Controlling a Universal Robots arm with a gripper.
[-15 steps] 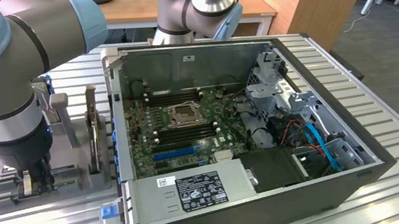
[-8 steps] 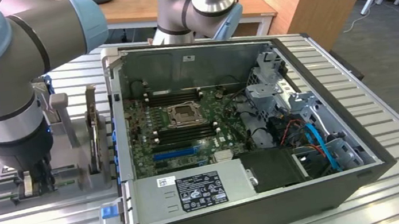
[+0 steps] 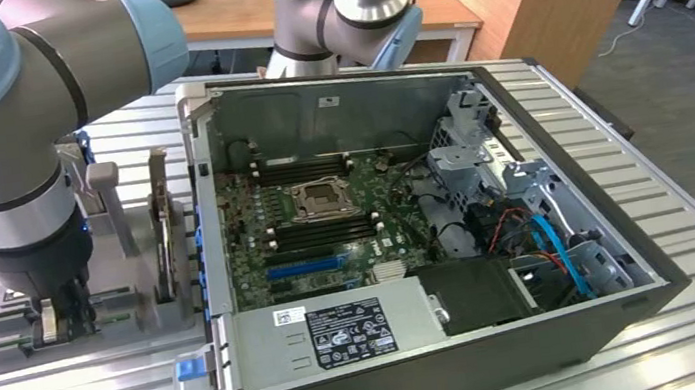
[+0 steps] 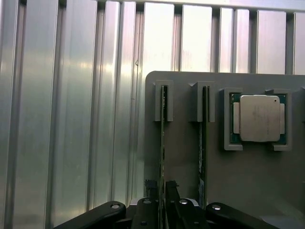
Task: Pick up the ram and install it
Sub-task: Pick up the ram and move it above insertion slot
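Note:
Two ram sticks stand on edge in slots of a grey fixture tray (image 4: 183, 162). In the wrist view the nearer ram (image 4: 163, 129) runs straight between my fingers, and my gripper (image 4: 162, 187) straddles its lower end with a narrow gap on each side. The second stick (image 4: 202, 138) stands parallel beside it. In the exterior view my gripper (image 3: 64, 318) is lowered onto the tray (image 3: 136, 329) at that view's left, with an upright expansion card to its right. The open computer case (image 3: 579, 316) shows its motherboard (image 3: 312, 230).
A square silver processor chip (image 4: 259, 118) lies in a pocket of the tray beyond the sticks. The case's left wall (image 3: 203, 224) stands close to the tray. Everything rests on a ribbed aluminium table (image 3: 691, 351). A second arm's base (image 3: 351, 13) stands behind the case.

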